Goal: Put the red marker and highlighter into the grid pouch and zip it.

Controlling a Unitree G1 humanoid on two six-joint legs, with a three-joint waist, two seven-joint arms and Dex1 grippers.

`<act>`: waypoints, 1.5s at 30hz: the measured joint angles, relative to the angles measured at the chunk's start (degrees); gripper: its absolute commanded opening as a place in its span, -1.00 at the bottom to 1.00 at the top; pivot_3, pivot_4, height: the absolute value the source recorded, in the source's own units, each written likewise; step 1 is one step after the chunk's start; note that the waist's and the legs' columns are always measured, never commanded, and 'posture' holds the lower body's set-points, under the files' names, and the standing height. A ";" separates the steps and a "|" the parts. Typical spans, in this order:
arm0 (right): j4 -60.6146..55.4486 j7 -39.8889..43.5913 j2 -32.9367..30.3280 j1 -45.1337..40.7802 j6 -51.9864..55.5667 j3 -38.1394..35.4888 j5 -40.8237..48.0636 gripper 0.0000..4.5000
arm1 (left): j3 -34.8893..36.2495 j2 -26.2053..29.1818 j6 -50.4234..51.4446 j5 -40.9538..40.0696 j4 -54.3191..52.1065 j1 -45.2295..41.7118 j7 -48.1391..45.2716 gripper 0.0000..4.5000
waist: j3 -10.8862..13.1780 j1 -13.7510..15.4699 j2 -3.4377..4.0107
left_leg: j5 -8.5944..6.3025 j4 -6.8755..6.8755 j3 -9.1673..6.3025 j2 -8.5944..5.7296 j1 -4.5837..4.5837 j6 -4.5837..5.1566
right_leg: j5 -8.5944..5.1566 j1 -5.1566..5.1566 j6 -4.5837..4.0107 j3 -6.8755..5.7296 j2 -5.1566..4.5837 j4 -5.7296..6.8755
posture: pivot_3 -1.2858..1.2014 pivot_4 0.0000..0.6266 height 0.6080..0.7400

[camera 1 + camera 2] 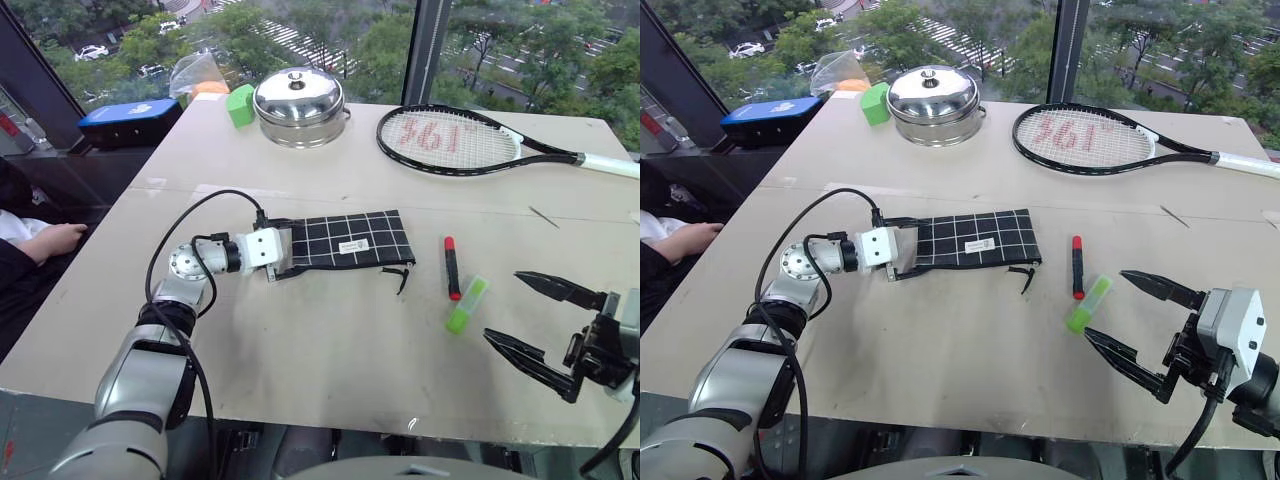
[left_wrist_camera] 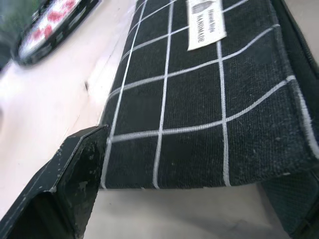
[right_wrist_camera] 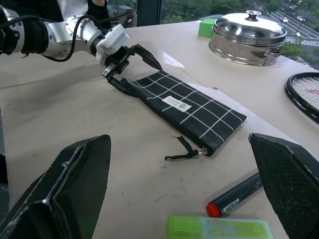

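Black fabric grid pouch (image 1: pixel 352 240) lies flat mid-table, white label up, zipper pull cord (image 3: pixel 183 149) trailing off its right end. Left gripper (image 3: pixel 130 62) is at the pouch's left end, jaws spread wide, one finger (image 2: pixel 65 184) on each side of the pouch's end; nothing clamped. Whether the fingers touch the fabric, can't tell.

Red marker (image 1: pixel 452 268) lies on the table right of the pouch, red cap pointing away from the robot, well clear of the cord. Highlighter (image 1: pixel 467 305), lime green, lies just beside the marker's near end on the right, angled; touching or not, can't tell.

Right gripper (image 1: pixel 1135 325) hovers right of both pens, fingers fully apart, empty, pointing left toward them.

Far side of table (image 1: pixel 330 350): steel lidded pot (image 1: pixel 299 106), green block (image 1: pixel 239 104) left of it, tennis racket (image 1: pixel 470 140) on the right. Blue case (image 1: pixel 130 118) sits off the table's far left corner. A person's hand (image 1: pixel 55 240) rests at the left edge of the head view.
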 measured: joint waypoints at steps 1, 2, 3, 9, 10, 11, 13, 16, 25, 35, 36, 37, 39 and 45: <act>-0.32 -0.52 0.02 0.03 0.00 0.00 -0.05 1.00 | -0.49 0.21 -2.11 1.84 0.01 -0.22 1.62 0.99 | 0.00 0.10 0.00 | 0.00 0.00 0.00 0.00 0.00 0.00 | 0.00 0.00 0.00 0.00 0.00 0.00 | 0.03 -0.52 1.00; -0.88 -0.90 0.06 0.11 0.02 0.00 -0.07 1.00 | -1.01 0.37 -3.74 3.26 0.03 -0.42 3.14 0.88 | 0.00 0.18 0.00 | 0.00 0.00 -0.01 0.00 -0.01 0.00 | 0.00 0.00 0.00 0.00 0.00 0.00 | 0.03 -0.52 1.00; -1.12 -1.00 0.06 0.14 0.03 0.03 -0.07 1.00 | -1.34 0.45 -4.26 3.74 0.04 -0.52 3.62 0.76 | 0.00 0.22 0.00 | 0.00 0.00 -0.01 -0.01 -0.01 0.00 | 0.00 0.00 0.00 -0.01 -0.01 0.00 | 0.03 -0.52 1.00; -3.23 -3.32 0.07 0.45 0.48 0.16 0.14 1.00 | -4.53 0.48 -8.28 8.94 0.58 -0.58 7.38 -0.43 | 0.00 0.33 0.00 | 0.00 0.01 -0.02 -0.05 -0.01 0.01 | -0.01 0.00 0.02 -0.08 -0.15 -0.03 | 0.03 -0.52 1.00; -3.51 -3.73 0.07 0.40 0.56 0.30 0.19 1.00 | -4.76 0.13 -8.42 9.58 0.56 -0.64 8.33 -0.61 | 0.01 0.34 -0.02 | 0.00 0.02 -0.02 -0.05 -0.02 0.01 | -0.01 0.00 0.02 -0.09 -0.15 -0.03 | 0.03 -0.52 1.00; -3.97 -4.41 0.04 0.36 0.77 0.77 0.28 1.00 | -5.10 0.24 -8.48 10.35 0.54 -1.56 9.10 -0.86 | 0.00 0.34 -0.02 | 0.00 0.02 -0.04 -0.05 -0.01 0.01 | -0.01 0.01 0.02 -0.11 -0.16 -0.03 | 0.03 -0.52 1.00; -4.41 -5.04 0.03 0.32 1.27 1.67 0.34 1.00 | -5.42 0.24 -8.26 10.61 0.45 -2.24 9.24 -0.96 | -0.07 0.29 0.11 | 0.00 0.01 -0.02 -0.05 0.00 0.01 | -0.01 0.00 0.02 -0.11 -0.16 -0.03 | 0.03 -0.52 1.00; -5.10 -6.67 0.01 -0.22 1.98 2.91 0.38 1.00 | -5.74 0.24 -7.65 9.78 -0.03 -2.02 8.07 -0.96 | -0.08 0.21 0.19 | 0.00 0.00 -0.02 -0.03 0.00 0.01 | -0.01 -0.01 0.02 -0.15 -0.14 -0.02 | 0.03 -0.52 1.00; -5.99 -26.88 4.03 -11.40 15.23 20.78 -6.00 1.00 | -2.87 -0.35 24.39 -9.55 -26.30 10.38 -7.39 -0.96 | 0.28 -1.75 -0.24 | -0.01 -0.02 -0.03 0.04 -0.24 0.02 | -0.01 -0.22 -0.01 -0.11 -0.08 -0.02 | 0.03 -0.52 1.00; 10.74 -49.49 23.00 -33.01 41.38 27.71 -6.01 1.00 | 0.23 3.23 41.97 -14.26 -43.83 19.28 -6.77 -0.96 | 0.36 -2.94 -0.18 | 0.00 -0.17 -0.02 0.11 -0.17 -0.01 | 0.01 -0.30 -0.01 0.04 0.15 0.07 | 0.03 -0.52 1.00; 11.10 -49.80 23.31 -33.28 41.62 27.47 -5.99 1.00 | 0.22 3.23 42.03 -14.28 -43.85 19.40 -6.71 -0.96 | 0.37 -2.88 -0.17 | 0.00 -0.17 -0.02 0.10 -0.19 -0.01 | 0.01 -0.30 -0.01 0.03 0.14 0.08 | 0.03 -0.52 1.00; 12.60 -50.72 24.26 -34.86 43.72 26.25 -5.39 0.83 | 0.67 3.40 42.69 -14.35 -44.13 20.55 -6.32 -1.00 | 0.39 -2.84 -0.12 | 0.00 -0.18 0.00 0.07 -0.21 -0.01 | 0.08 -0.29 0.11 0.04 0.12 0.05 | 0.03 -0.52 1.00; 12.73 -50.69 24.90 -35.60 45.19 25.31 -4.38 0.71 | 0.90 3.42 43.05 -14.38 -44.26 20.77 -6.22 -1.00 | 0.40 -2.98 -0.12 | 0.00 -0.18 0.02 0.07 -0.23 -0.01 | 0.09 -0.29 0.13 0.05 0.12 0.01 | 0.03 -0.52 1.00; 14.49 -50.66 26.28 -38.26 47.46 25.93 -4.06 0.57 | 2.05 3.19 41.28 -14.42 -42.17 21.46 -5.91 -1.00 | 0.42 -3.22 -0.07 | 0.00 -0.21 0.03 0.10 -0.17 -0.01 | 0.06 -0.32 0.09 0.08 0.17 0.06 | 0.03 -0.52 1.00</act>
